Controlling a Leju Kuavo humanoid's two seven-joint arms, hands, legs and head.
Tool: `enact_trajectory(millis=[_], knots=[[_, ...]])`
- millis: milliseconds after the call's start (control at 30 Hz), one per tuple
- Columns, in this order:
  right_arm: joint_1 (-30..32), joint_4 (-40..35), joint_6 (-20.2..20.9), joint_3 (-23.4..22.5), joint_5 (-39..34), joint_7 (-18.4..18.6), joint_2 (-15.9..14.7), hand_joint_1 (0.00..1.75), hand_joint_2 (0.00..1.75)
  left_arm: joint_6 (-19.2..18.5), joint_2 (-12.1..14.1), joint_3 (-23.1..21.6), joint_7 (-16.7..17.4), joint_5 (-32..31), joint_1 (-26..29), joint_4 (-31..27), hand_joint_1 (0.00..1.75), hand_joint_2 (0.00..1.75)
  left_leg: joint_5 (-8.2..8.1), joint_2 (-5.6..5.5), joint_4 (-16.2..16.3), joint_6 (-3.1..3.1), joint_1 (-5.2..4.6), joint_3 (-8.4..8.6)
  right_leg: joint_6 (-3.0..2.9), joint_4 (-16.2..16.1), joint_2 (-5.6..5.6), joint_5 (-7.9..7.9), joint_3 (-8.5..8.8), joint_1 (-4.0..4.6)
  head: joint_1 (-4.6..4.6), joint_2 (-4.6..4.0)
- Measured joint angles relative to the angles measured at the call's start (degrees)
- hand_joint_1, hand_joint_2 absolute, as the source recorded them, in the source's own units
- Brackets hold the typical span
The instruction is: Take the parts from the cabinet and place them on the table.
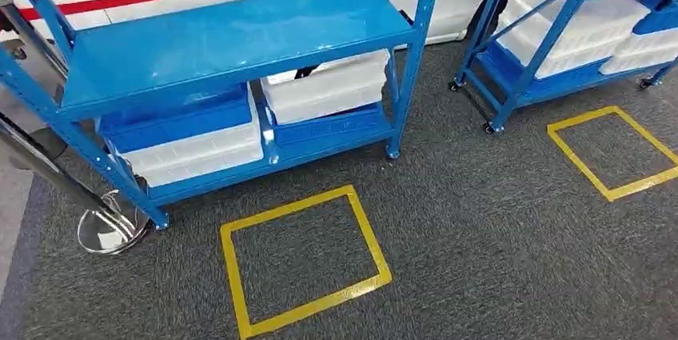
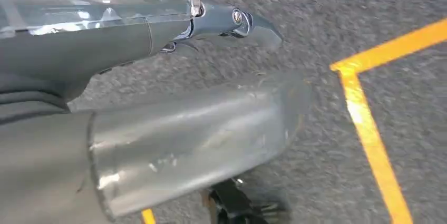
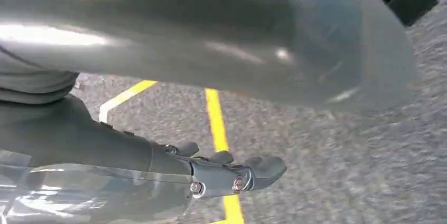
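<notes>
Two blue cabinets (image 1: 232, 36), white bins (image 1: 328, 88)

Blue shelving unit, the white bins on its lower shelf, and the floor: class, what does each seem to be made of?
Blue shelving unit: likely painted metal; smooth, glossy, with thin flat shelves and slim angled posts.
White bins: probably moulded plastic; ribbed sides, matte.
Floor: looks like short-pile grey carpet, speckled and fibrous, with yellow tape outlines.

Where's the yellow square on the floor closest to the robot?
In the head view, the nearer yellow tape square lies on the grey carpet, low and left of middle, just in front of the blue rack holding white bins.
</notes>
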Motion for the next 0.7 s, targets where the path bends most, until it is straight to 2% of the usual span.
enact_trajectory(millis=[33, 67, 133, 167, 200, 233, 267, 300, 333, 367, 400, 433, 467, 500, 533, 567, 600, 633, 667, 700], knots=[[-0.2, 0.0, 0.0, 0.0, 0.0, 0.1, 0.0, 0.00, 0.00, 0.0, 0.0, 0.0, -0.1, 0.0, -0.1, 0.0, 0.00, 0.00, -0.44, -0.06, -0.9, -0.47, -0.07, 0.11, -0.64, 0.1, 0.11, -1.36, 0.29, 0.29, -0.04, 0.00], [-0.3, 0.0, 0.0, 0.0, 0.0, 0.0, 0.0, 0.00, 0.00, 0.0, 0.0, 0.0, 0.0, 0.0, -0.2, 0.0, 0.00, 0.00, -0.53, -0.03, -1.9, -0.85, -0.07, 0.86, -1.06, -0.2, 0.12, -1.14, 0.53, 0.19, -0.33, 0.00], [-0.3, 0.0, 0.0, -0.1, 0.1, 0.0, 0.0, 0.00, 0.00, 0.0, 0.0, 0.0, 0.0, -0.1, -0.2, 0.0, 0.00, 0.00, 1.03, -0.12, 0.3, -1.40, -0.08, 1.01, -1.99, -1.0, 0.25, -1.99, 2.18, 0.03, -0.33, 0.00], [-0.1, 0.0, 0.0, -0.1, 0.1, 0.0, 0.0, 0.00, 0.00, 0.0, 0.0, 0.0, -0.1, -0.1, -0.2, 0.0, 0.00, 0.00, 1.89, 0.16, 3.3, -1.60, 0.08, -0.24, -2.36, -1.6, -0.04, -2.50, 3.40, -0.01, -0.33, 0.00], [-0.1, 0.0, 0.0, -0.1, 0.2, 0.0, 0.0, 0.00, 0.00, 0.0, 0.0, 0.0, -0.1, 0.0, -0.4, 0.0, 0.00, 0.00, 2.92, 0.43, 8.1, -1.81, 0.08, -2.81, -2.69, -2.0, -0.27, -3.19, 4.56, 0.00, -0.68, 0.00], [-0.1, 0.0, -0.1, -0.1, 0.4, 0.0, 0.0, 0.00, 0.00, 0.0, 0.0, 0.0, -0.1, 0.0, -0.5, 0.0, 0.00, 0.00, 2.22, 0.52, 12.4, -1.99, 0.10, -5.98, -2.85, -2.3, -0.44, -3.87, 5.57, 0.02, -0.74, 0.00], [-0.1, 0.0, -0.1, -0.1, 0.5, 0.0, 0.0, 0.00, 0.00, 0.0, 0.0, 0.0, 0.0, 0.0, -0.4, 0.0, 0.00, 0.00, -0.30, 0.59, 15.3, -2.20, 0.10, -8.75, -2.88, -2.5, -0.57, -4.68, 6.67, 0.07, -0.77, 0.00], [-0.1, 0.0, -0.2, -0.1, 0.6, 0.0, 0.0, 0.00, 0.00, 0.0, 0.0, 0.0, 0.0, 0.0, -0.3, 0.0, 0.00, 0.00, -3.52, 0.64, 16.8, -2.27, 0.10, -10.85, -2.88, -2.7, -0.55, -5.49, 7.81, 0.10, -0.79, 0.00], [-0.1, 0.0, -0.3, -0.1, 0.7, 0.0, 0.0, 0.00, 0.00, 0.0, 0.0, 0.0, 0.0, 0.0, -0.1, 0.0, 0.00, 0.00, -6.19, 0.71, 16.9, -2.22, 0.10, -12.50, -2.83, -2.8, -0.58, -6.34, 9.09, 0.13, -0.74, 0.00], [-0.1, 0.0, -0.3, -0.2, 0.6, 0.0, 0.0, 0.00, 0.00, 0.0, -0.1, 0.0, 0.0, 0.0, 0.0, 0.0, 0.00, 0.00, -7.31, 0.77, 15.7, -2.12, 0.10, -13.49, -2.74, -2.9, -0.59, -7.24, 10.38, 0.17, -0.79, 0.00], [-0.2, 0.0, -0.3, -0.3, 0.5, 0.0, 0.0, 0.00, 0.00, 0.0, -0.1, 0.0, 0.0, 0.0, 0.2, 0.0, 0.00, 0.00, -6.57, 0.80, 13.3, -1.95, 0.09, -13.77, -2.70, -2.9, -0.65, -8.07, 11.63, 0.21, -0.76, 0.00], [-0.2, 0.0, -0.2, -0.4, 0.4, 0.0, 0.0, 0.00, 0.00, 0.0, -0.1, 0.0, 0.0, 0.0, 0.3, 0.0, 0.00, 0.00, -3.41, 0.83, 9.7, -1.49, 0.06, -13.74, -2.62, -2.9, -0.78, -8.95, 12.97, 0.29, -0.79, 0.00], [-0.3, 0.0, -0.2, -0.4, 0.4, 0.0, 0.0, 0.00, 0.00, 0.1, -0.1, 0.0, 0.0, 0.0, 0.4, 0.0, 0.00, 0.00, 3.00, 1.68, 6.0, -0.77, -0.23, -13.86, -2.56, -2.9, -1.22, -9.98, 14.06, 0.31, -0.83, 0.00], [-0.2, 0.0, -0.1, -0.5, 0.5, 0.1, 0.1, 0.00, 0.00, 0.2, 0.0, 0.0, 0.0, -0.1, 0.5, 0.0, 0.00, 0.00, 10.98, 3.86, 3.6, 0.11, -0.90, -14.70, -2.44, -2.4, -1.38, -10.86, 14.85, 0.30, -0.77, 0.00], [-0.1, 0.0, 0.0, -0.5, 0.6, 0.0, 0.1, 0.00, 0.00, 0.4, 0.0, 0.0, 0.1, -0.1, 0.4, 0.0, 0.00, 0.00, 9.86, 3.76, 3.9, 0.19, -1.18, -14.39, -1.80, -2.4, -1.18, -11.56, 15.21, 0.60, -0.77, 0.00], [-0.2, 0.0, -0.1, -0.5, 0.8, 0.0, 0.2, 0.00, 0.00, 0.5, 0.0, 0.0, -0.1, 0.0, 0.1, 0.0, 0.00, 0.00, 10.34, 3.15, 4.2, 0.34, -1.37, -14.12, -1.17, -2.3, -1.40, -12.09, 15.32, 0.64, -0.72, 0.00], [-0.2, 0.0, -0.2, -0.5, 1.0, 0.1, 0.1, 0.00, 0.00, 0.7, 0.0, 0.0, -0.1, 0.0, -0.2, 0.0, 0.00, 0.00, 9.83, 2.57, 4.2, 0.60, -1.61, -14.10, -0.76, -2.9, -1.91, -12.47, 15.77, 0.48, -0.74, 0.00], [-0.6, 0.0, -0.2, -0.5, 1.2, 0.1, 0.1, 0.00, 0.00, 0.7, 0.0, 0.0, -0.2, 0.0, -0.5, 0.0, 0.00, 0.00, 9.66, 1.88, 3.6, 0.91, -1.42, -13.76, -0.40, -3.5, -2.49, -12.76, 16.49, 0.48, -0.92, 0.00], [-0.8, 0.0, -0.3, -0.5, 1.2, 0.2, 0.1, 0.00, 0.00, 0.7, -0.1, 0.0, -0.3, -0.1, -0.7, 0.0, 0.00, 0.00, 9.73, 1.39, 2.6, 1.06, -0.71, -12.80, -0.21, -3.6, -2.30, -13.48, 17.17, 0.11, -0.87, 0.00], [-1.0, 0.0, -0.3, -0.5, 1.3, 0.2, 0.2, 0.00, 0.00, 0.8, -0.1, 0.0, -0.5, -0.1, -0.8, 0.0, 0.00, 0.00, 9.54, 0.86, 1.9, 1.38, -0.63, -12.20, -0.02, -1.5, -1.24, -14.33, 16.22, 0.33, -0.54, 0.00]])
